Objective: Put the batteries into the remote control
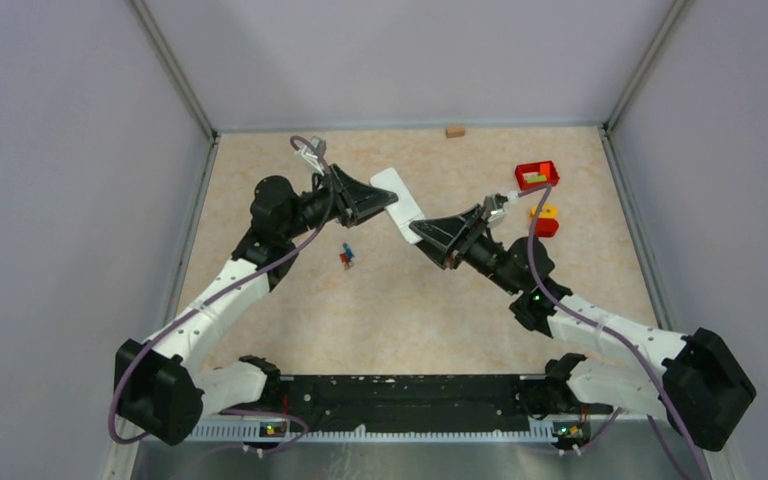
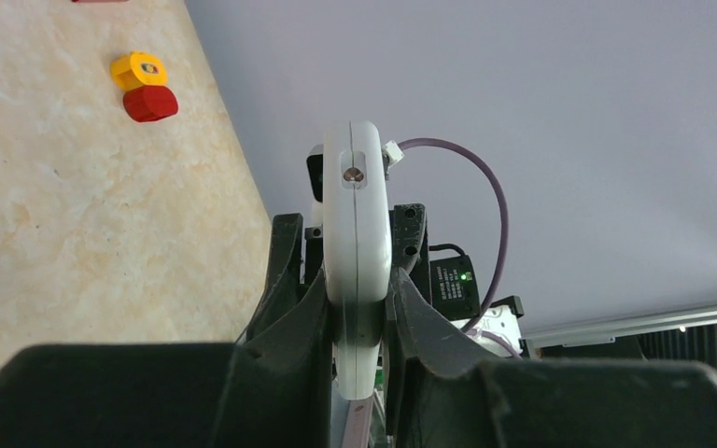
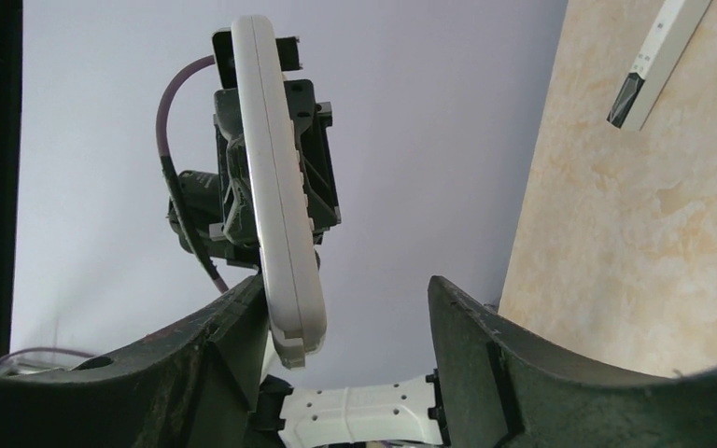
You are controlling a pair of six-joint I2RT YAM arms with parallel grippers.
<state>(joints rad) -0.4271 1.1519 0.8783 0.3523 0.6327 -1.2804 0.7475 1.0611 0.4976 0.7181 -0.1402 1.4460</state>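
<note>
Left end effector (image 2: pixel 357 313) aloft, clamping remote control (image 2: pixel 357 215)

- The remote control (image 1: pixel 397 203): a slim white oblong, held clear of the table (image 1: pixel 410 310) and turned broad side up. The left gripper (image 2: pixel 357 299) clamps one end; the other end rests against one finger of the right gripper (image 3: pixel 345 289), whose jaws stand apart.
- The batteries (image 1: pixel 346 257): tiny red-and-blue cylinders lying close together on the table, near the raised remote.
</note>
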